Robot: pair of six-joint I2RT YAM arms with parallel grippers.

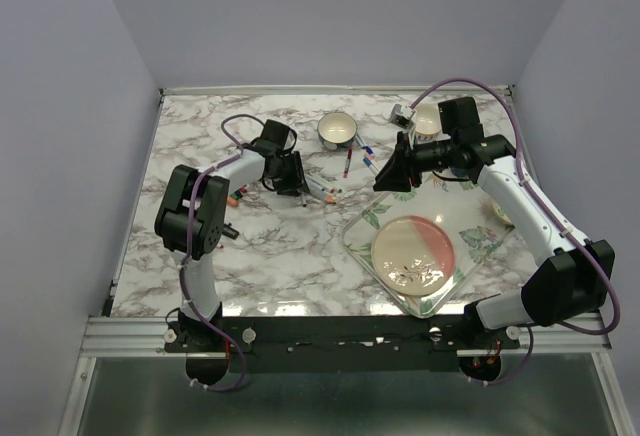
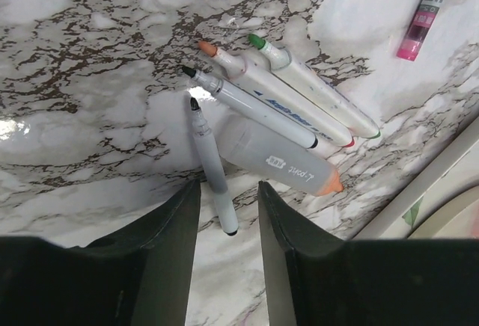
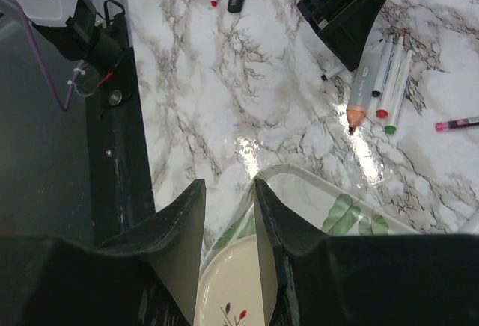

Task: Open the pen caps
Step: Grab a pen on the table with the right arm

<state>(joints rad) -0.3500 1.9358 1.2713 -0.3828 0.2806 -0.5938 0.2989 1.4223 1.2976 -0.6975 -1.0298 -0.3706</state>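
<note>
The left pincer (image 2: 228, 188) stands half open and empty over a thin pen (image 2: 206, 150), laid beside other bare-tipped pens (image 2: 263, 87) (the finished ones, I judge). The right pincer (image 3: 228, 184) waits open and empty. Loose pens lie near it on the counter (image 1: 280, 256).

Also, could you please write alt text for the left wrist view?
The left arm's jaws stand open on either side of the near end of a thin black-tipped pen lying on the marble table. Beside it lie three uncapped white markers, tipped black, orange and green, and a fat grey marker. A pink pen lies top right.
</note>
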